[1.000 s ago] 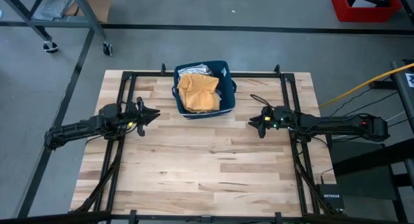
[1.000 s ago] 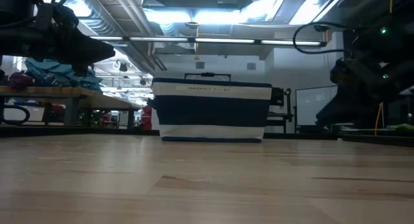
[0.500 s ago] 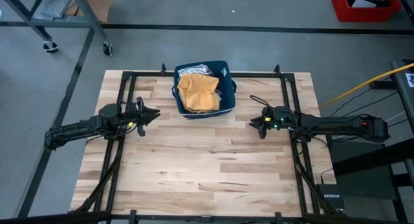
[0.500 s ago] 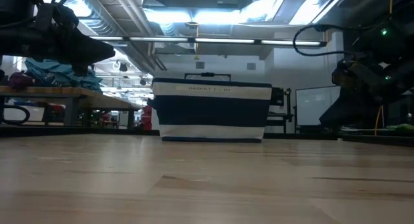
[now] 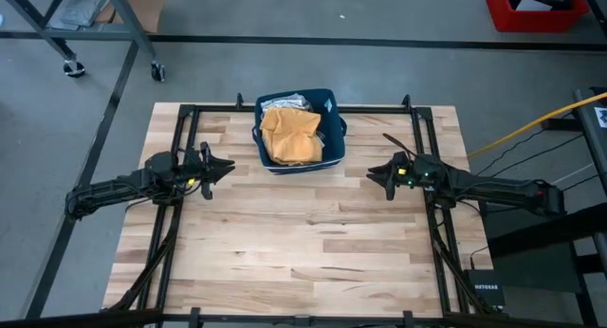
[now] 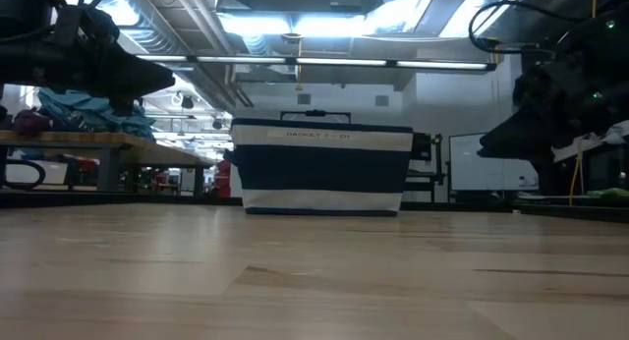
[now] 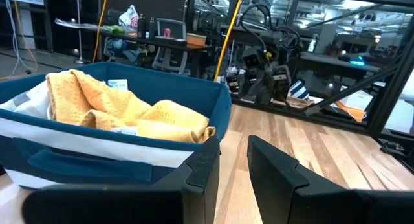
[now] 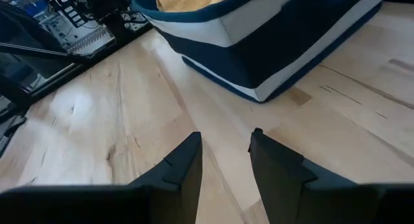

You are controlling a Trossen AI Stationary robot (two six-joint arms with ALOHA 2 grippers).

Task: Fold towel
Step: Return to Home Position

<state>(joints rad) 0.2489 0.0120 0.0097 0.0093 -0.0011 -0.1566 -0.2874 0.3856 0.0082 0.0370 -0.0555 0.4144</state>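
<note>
A crumpled yellow towel (image 5: 289, 136) lies inside a dark blue basket with a white band (image 5: 332, 138), which stands on the wooden table's far middle. My left gripper (image 5: 228, 165) hovers left of the basket, fingers level and pointing at it, open with nothing between them (image 7: 234, 164). My right gripper (image 5: 372, 173) hovers right of the basket, slanting a little down toward the table, open and empty (image 8: 225, 149). In the left wrist view the towel (image 7: 110, 107) rises above the basket's rim (image 7: 129, 88). Neither gripper touches the towel or the basket.
Bare wooden tabletop (image 5: 303, 243) stretches in front of the basket to the near edge. Black frame rails (image 5: 180, 129) run along the table's left and right sides. White cloth or paper (image 5: 289, 101) shows at the basket's far end.
My right arm has lifted a little and its gripper has tipped up, closer to level, staying open and on the basket's right. The left arm, the basket and the towel have kept still.
</note>
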